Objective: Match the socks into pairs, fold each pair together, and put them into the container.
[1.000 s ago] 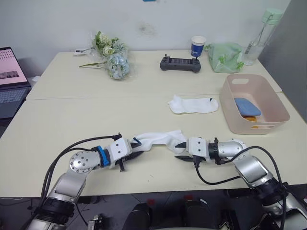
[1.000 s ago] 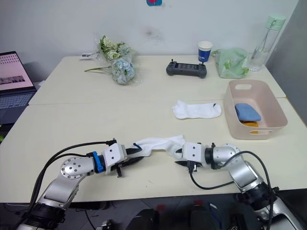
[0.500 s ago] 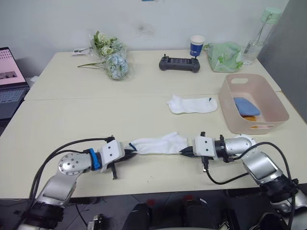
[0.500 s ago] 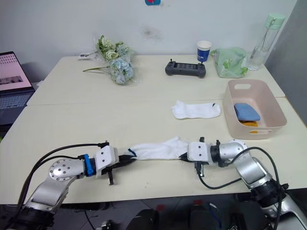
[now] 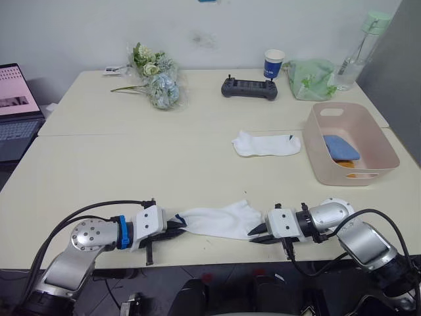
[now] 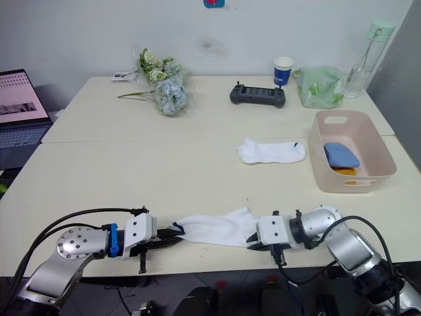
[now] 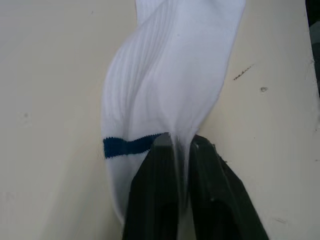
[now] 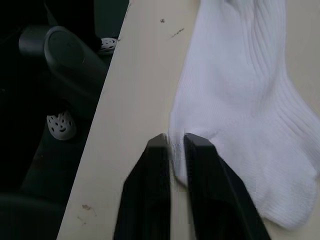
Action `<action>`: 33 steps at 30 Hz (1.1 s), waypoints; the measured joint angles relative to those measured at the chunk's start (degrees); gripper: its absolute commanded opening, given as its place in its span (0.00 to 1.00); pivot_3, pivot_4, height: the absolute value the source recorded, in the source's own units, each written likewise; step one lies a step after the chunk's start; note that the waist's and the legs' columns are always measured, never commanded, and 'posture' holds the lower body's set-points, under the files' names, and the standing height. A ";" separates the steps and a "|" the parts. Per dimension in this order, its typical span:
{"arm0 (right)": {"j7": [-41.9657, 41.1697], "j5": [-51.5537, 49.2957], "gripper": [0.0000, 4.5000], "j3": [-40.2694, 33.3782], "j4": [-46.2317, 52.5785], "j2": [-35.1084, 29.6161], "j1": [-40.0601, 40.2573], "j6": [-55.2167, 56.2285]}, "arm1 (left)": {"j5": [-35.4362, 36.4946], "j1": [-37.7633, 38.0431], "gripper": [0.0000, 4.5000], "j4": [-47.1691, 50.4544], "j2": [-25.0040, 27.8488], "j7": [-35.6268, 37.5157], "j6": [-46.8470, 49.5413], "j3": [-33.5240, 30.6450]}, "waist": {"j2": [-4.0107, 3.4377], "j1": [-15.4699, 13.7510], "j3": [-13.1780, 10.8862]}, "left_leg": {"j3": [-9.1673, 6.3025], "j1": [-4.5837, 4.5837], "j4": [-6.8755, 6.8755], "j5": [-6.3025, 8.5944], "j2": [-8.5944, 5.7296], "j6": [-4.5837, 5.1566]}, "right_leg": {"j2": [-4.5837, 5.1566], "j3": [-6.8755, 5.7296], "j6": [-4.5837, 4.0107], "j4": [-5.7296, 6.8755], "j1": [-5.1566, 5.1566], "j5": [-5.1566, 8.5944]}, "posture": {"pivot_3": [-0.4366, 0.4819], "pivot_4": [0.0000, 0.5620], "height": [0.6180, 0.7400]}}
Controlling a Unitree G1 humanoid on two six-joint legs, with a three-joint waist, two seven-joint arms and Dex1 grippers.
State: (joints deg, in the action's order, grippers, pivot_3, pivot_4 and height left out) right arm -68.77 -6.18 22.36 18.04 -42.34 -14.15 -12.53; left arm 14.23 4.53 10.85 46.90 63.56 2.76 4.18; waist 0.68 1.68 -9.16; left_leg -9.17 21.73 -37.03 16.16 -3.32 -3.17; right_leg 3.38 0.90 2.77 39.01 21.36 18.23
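A white sock (image 5: pixel 216 220) with a thin blue stripe lies stretched flat near the table's front edge. My left gripper (image 5: pixel 177 224) is shut on its cuff end (image 7: pixel 176 145), and my right gripper (image 5: pixel 258 232) is shut on its toe end (image 8: pixel 174 150). A second white sock (image 5: pixel 266 143) lies flat further back, left of the container (image 5: pixel 378 143). That pale pink basket holds a folded light blue sock (image 5: pixel 340 147) with a bit of mustard-orange sock (image 5: pixel 350 175) under it.
At the back of the table are a bunch of flowers (image 5: pixel 156 82), a black controller (image 5: pixel 248 87), a blue paper cup (image 5: pixel 273 64), a green plastic bag (image 5: pixel 309 78) and a clear bottle (image 5: pixel 358 43). A laptop (image 5: pixel 16 108) sits at the far left.
Both grippers have pulled the white sock toward the table's front edge and spread it out flatter and straighter between them. The camera has shifted slightly.
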 measured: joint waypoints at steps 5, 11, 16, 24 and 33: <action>0.14 -8.27 0.55 -6.48 2.99 -1.77 -1.46 -11.42 | 8.38 2.12 0.64 3.01 4.16 2.06 12.53 -4.79 | 0.00 0.00 -0.01 | -0.04 -0.02 0.01 0.11 0.01 0.20 | -0.01 -0.03 0.00 0.02 -0.01 0.00 | 0.48 0.27 1.00; 8.07 -10.87 0.55 -10.28 -1.47 6.16 -7.22 -16.78 | 14.73 -5.89 0.70 -0.50 2.28 -2.17 20.82 -11.48 | 0.00 0.10 0.00 | -0.03 -0.03 0.02 0.00 0.02 -0.01 | -0.03 -0.04 0.00 0.01 0.01 0.00 | 0.48 0.27 1.00; 11.34 -6.26 0.55 -7.12 -8.97 8.81 -7.18 -13.59 | 12.06 -6.92 0.70 -5.50 -0.27 -2.73 19.66 -9.19 | 0.00 0.16 0.00 | 0.02 0.11 0.01 -0.02 -0.01 -0.04 | 0.01 0.01 0.00 -0.03 0.15 0.00 | 0.48 0.27 1.00; 11.27 -2.82 0.47 -5.12 -14.82 9.94 -7.35 -8.87 | 7.78 -7.58 0.50 -6.15 -1.62 -1.58 15.79 -5.35 | 0.00 0.17 0.00 | 0.01 0.06 0.00 -0.02 0.01 -0.04 | 0.00 0.02 -0.01 0.03 0.12 -0.01 | 0.48 0.27 1.00; 10.53 -1.75 0.00 -4.05 -15.93 11.46 -7.37 -6.35 | 5.04 -8.19 0.00 -8.01 -3.35 -1.57 13.05 -3.57 | 0.00 0.16 0.00 | 0.00 0.06 0.00 -0.02 0.00 -0.04 | 0.00 0.01 -0.01 0.03 0.12 -0.01 | 0.48 0.27 1.00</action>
State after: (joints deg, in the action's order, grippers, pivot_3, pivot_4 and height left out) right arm -58.24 -7.93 18.31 2.11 -30.88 -21.52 -18.88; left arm 19.27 -3.65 2.84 43.55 61.99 15.81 0.61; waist 0.68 1.85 -9.16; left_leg -9.17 21.79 -37.03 16.14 -3.31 -3.22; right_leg 3.38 0.91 2.75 39.05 21.48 18.22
